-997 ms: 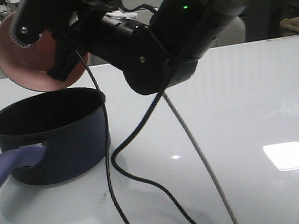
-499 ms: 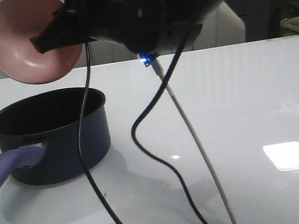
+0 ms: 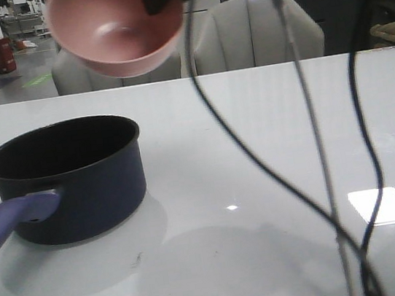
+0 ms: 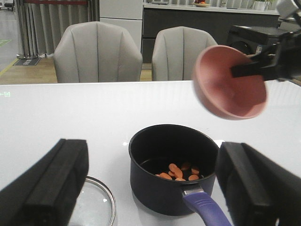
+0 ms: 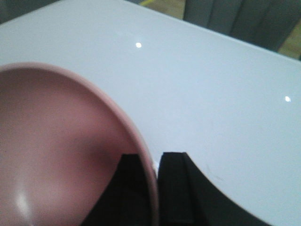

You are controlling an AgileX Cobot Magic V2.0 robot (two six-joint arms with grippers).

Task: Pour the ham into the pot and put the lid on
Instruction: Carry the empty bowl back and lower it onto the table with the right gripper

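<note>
The right claw (image 5: 149, 188) pinches the rim of the pink bowl (image 3: 118, 30), one finger inside the wall and one outside, so it is clamped on the bowl. In the front view most of that claw and its arm are cut off by the upper edge; only a dark blur and a blue light show beside the bowl, and blurred cables (image 3: 258, 161) hang down in front of the white worktop (image 3: 269, 130). The bowl is held in the air, tilted, and its inner wall looks bare as far as it shows; its far side is hidden in the right wrist view, where the bowl itself runs off the frame.

The pot (image 4: 174, 165) stands on the worktop below the bowl and off to the side of the right claw. The ham (image 4: 178, 172) lies on the pot's floor as a small cluster of orange pieces, seen only from the left wrist; from the front the pot's interior is just dark. The pot's handle (image 3: 6, 223) reaches out towards the left claw (image 4: 155, 188) and is cut off at the frame edge in both views.

The left claw stands wide, its two dark fingers (image 4: 51, 183) far apart with nothing between them. The lid (image 4: 96, 202) lies flat on the worktop just beside the pot, near the left claw's finger, which partly covers it; its knob cannot be made out.
</note>
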